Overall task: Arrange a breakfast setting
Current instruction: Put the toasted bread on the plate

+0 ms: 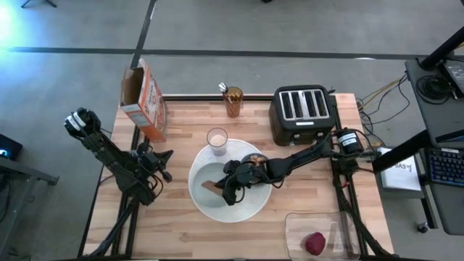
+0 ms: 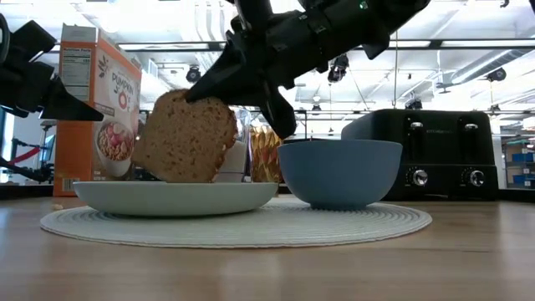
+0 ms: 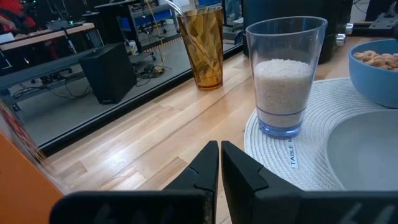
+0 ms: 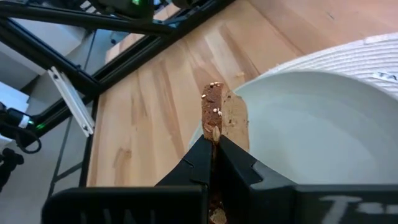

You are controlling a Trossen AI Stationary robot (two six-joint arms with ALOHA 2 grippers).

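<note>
My right gripper is shut on a slice of brown toast over the left part of the pale plate. The plate lies on a round white woven mat. A blue bowl holding cereal and a glass of white rice stand on the same mat. A red fruit lies in a clear tray at the near right. A metal handle sticks out of an amber glass. My left gripper is shut and empty, left of the mat. My right gripper pinches the toast's two flat faces between its fingers, near the upper edge. The fingers slant down from the table's right side. The toast stands on edge, upright. The plate's rim hides its lower edge, so I cannot tell whether it rests on the plate.
A black four-slot toaster stands at the far right and an orange cereal box at the far left. The amber glass stands at the far edge between them. Bare wood lies along the near edge, left of the clear tray.
</note>
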